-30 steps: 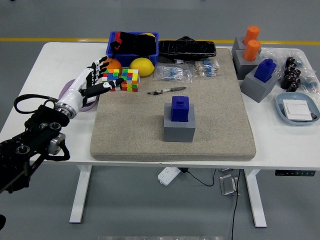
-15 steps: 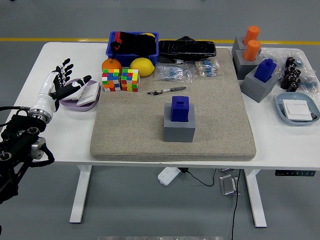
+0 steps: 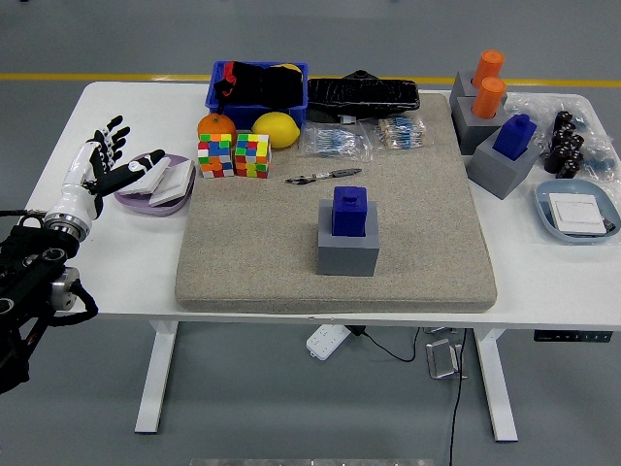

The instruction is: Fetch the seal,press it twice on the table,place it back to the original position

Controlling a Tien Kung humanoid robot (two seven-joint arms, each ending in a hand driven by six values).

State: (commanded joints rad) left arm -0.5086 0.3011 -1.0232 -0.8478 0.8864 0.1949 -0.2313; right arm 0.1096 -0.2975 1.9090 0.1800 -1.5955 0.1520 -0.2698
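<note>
The blue seal (image 3: 349,211) sits upright in its grey holder (image 3: 347,249) mid-mat, ready for fetching, while the left hand (image 3: 99,165), fingers spread and empty, hovers far off at the table's left edge.

Blue seal (image 3: 348,211) upright in grey block (image 3: 347,247), left hand (image 3: 100,165) spread, empty

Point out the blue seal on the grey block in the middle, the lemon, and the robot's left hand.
blue seal (image 3: 349,211), head view, on its front face.
lemon (image 3: 276,129), head view, on the middle of its peel.
left hand (image 3: 100,163), head view, on the back of the hand.
</note>
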